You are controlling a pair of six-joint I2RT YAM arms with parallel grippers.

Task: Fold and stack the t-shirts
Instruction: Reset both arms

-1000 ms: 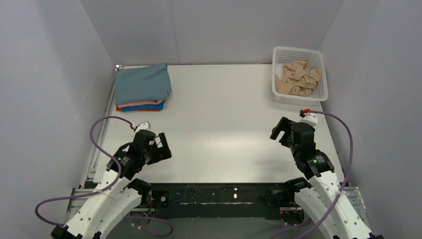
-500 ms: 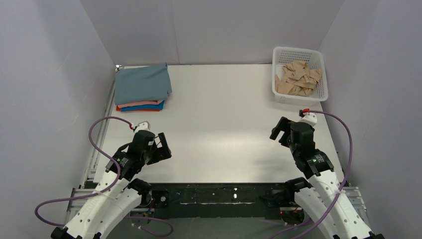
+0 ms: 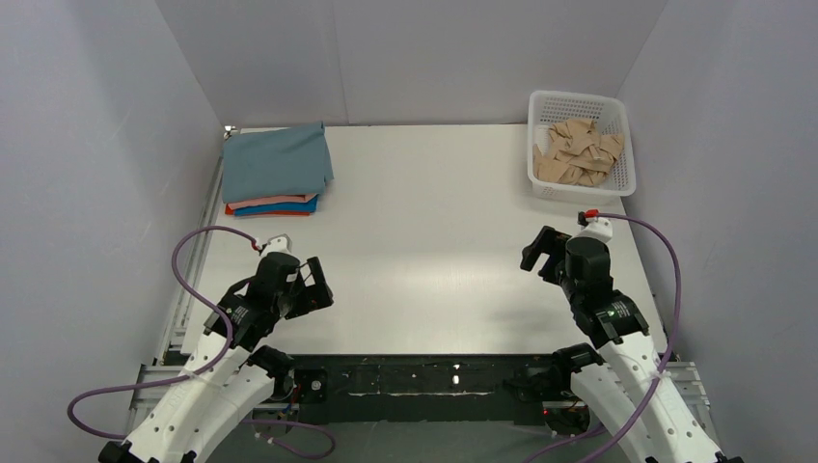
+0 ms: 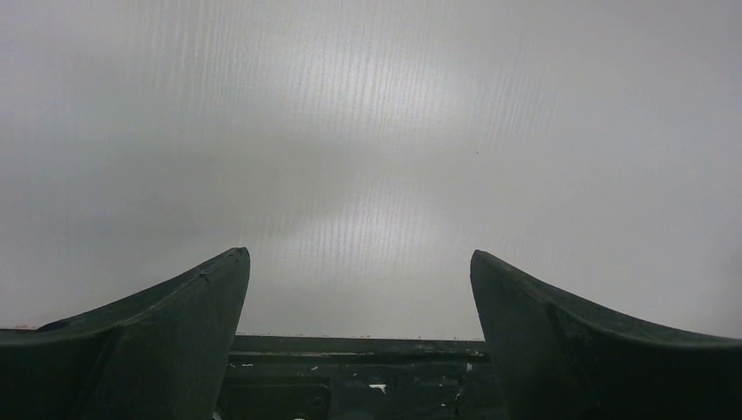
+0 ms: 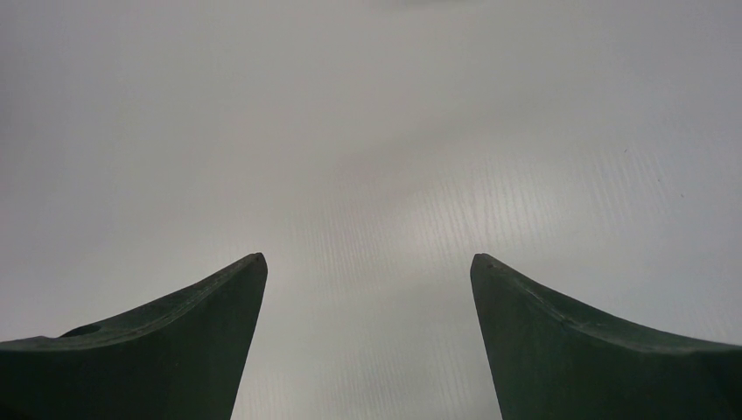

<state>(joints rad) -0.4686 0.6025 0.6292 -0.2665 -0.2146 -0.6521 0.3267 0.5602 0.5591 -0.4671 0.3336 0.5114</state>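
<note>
We've got both tools empty. The left gripper (image 3: 318,285) has its fingers wide apart, nothing btwn them but bare table (image 3: 434,222), and the wrist view (image 4: 360,262) agrees. It's the same w/ the right gripper (image 3: 540,256): spread open over plain surface (image 5: 367,262).

The t-shirt stack (image 3: 277,174) sits well ahead of the left gripper and off to its left, in the far corner. The grey-blue shirt (image 3: 275,159) is on top, w/ the shirts under it (image 3: 275,204) showing only as thin coloured edges on the side facing the gripper. A basket (image 3: 579,95) of beige pieces (image 3: 579,152) sits ahead of the right gripper, near but apart.

We reckon the task is approx done, as no loose shirt is in view.

Risks: the top shirt overhangs the others, so any reach fwd by the left gripper could catch that edge and drag the fold open or shove the pile askew. A swing by the right one could clip the basket.
</note>
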